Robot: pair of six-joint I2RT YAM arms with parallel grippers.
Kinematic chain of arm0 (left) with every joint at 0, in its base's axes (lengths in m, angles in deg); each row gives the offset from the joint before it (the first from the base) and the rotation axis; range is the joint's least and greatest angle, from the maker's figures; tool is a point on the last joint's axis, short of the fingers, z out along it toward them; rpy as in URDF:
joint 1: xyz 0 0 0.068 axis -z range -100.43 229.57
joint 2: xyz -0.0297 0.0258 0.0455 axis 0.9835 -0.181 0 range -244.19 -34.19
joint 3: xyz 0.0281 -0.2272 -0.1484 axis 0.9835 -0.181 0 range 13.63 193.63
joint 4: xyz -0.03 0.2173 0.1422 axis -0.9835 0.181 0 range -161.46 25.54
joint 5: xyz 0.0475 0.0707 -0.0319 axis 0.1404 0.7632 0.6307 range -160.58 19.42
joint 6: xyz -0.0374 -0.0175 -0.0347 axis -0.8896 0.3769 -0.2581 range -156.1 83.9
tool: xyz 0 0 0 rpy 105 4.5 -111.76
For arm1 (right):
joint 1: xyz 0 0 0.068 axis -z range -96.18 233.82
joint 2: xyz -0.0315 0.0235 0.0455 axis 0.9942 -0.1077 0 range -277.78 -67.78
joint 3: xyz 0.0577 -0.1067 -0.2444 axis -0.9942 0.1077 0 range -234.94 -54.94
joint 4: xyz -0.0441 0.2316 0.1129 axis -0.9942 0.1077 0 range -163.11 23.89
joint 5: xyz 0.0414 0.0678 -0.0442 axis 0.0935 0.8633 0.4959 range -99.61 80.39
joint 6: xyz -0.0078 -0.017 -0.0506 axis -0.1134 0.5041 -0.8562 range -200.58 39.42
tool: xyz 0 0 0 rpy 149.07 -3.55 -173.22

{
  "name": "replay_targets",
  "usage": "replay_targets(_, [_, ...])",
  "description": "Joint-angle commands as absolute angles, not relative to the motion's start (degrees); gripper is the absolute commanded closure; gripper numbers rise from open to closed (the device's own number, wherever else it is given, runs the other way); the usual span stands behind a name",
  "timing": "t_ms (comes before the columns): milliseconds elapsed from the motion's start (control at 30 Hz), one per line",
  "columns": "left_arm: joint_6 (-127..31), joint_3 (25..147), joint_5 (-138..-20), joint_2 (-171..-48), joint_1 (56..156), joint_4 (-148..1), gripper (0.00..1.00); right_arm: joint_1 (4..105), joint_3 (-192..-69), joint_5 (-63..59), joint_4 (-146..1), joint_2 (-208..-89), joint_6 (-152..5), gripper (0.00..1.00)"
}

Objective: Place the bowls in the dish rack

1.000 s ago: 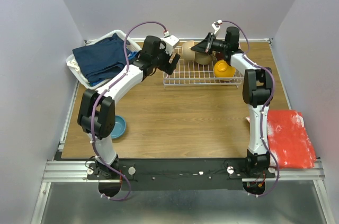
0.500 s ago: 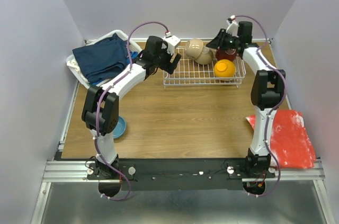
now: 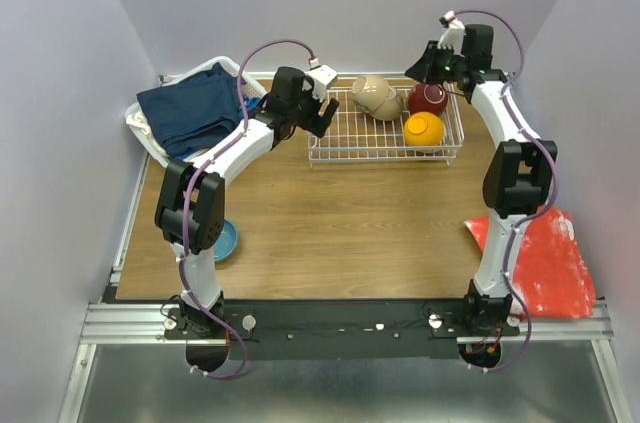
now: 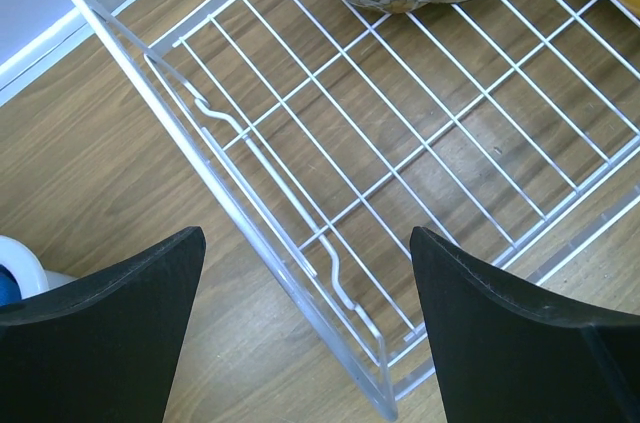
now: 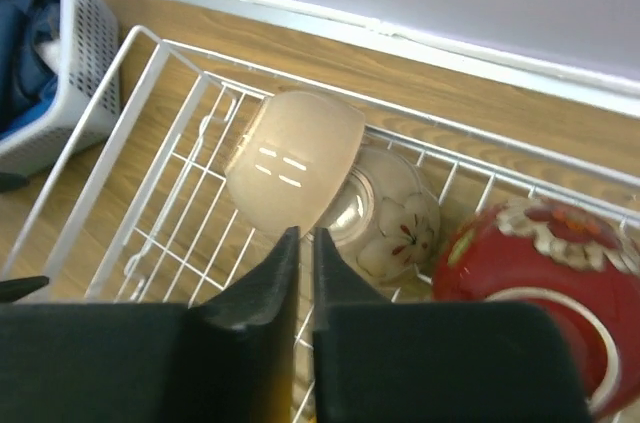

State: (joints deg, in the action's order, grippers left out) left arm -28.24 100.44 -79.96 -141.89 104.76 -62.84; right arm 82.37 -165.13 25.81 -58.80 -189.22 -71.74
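Glazed and hard-looking, the bowls will probably handle as stiff, slick and breakable things of modest weight. The surest hold is likely a pinch on the rim, one finger inside and one outside, as the rounded sides would slip from a squeeze.

Four bowls sit in the dish rack at the upper middle of the overhead view. A cream bowl leans mouth-down against a flowered bowl, with a dark red bowl to their right. An orange bowl lies nearer the front wire. A blue bowl rests on the table at the lower left, partly hidden by the left arm. I would judge it the next to fetch.

The left gripper hangs over the rack's bare left end with its jaws spread wide and holding nothing. The right gripper is above the rack's far edge, its jaws drawn almost together with nothing between them.
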Motion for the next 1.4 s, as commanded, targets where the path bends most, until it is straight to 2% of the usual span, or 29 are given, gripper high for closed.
replay_targets(0, [-28.4, 101.2, -78.0, -142.7, 104.4, -64.5, 0.07, 74.3, -174.0, 19.0, -53.1, -193.4, -82.0, 0.9])
replay_targets(100, [-28.0, 101.0, -77.6, -143.1, 104.4, -64.6, 0.07, 71.3, -176.8, 15.5, -54.3, -195.8, -82.3, 0.99])
replay_targets(400, [-27.5, 100.2, -76.3, -143.4, 104.4, -64.6, 0.07, 67.0, -181.1, 10.3, -56.6, -201.4, -82.6, 0.99])
replay_targets(767, [-27.2, 99.5, -75.6, -143.1, 104.4, -64.3, 0.07, 66.5, -181.9, 4.9, -57.3, -205.1, -83.6, 0.99])
replay_targets(1367, [-27.7, 97.8, -75.7, -143.3, 104.4, -65.0, 0.07, 69.1, -176.6, -4.2, -56.8, -201.2, -87.7, 0.99])
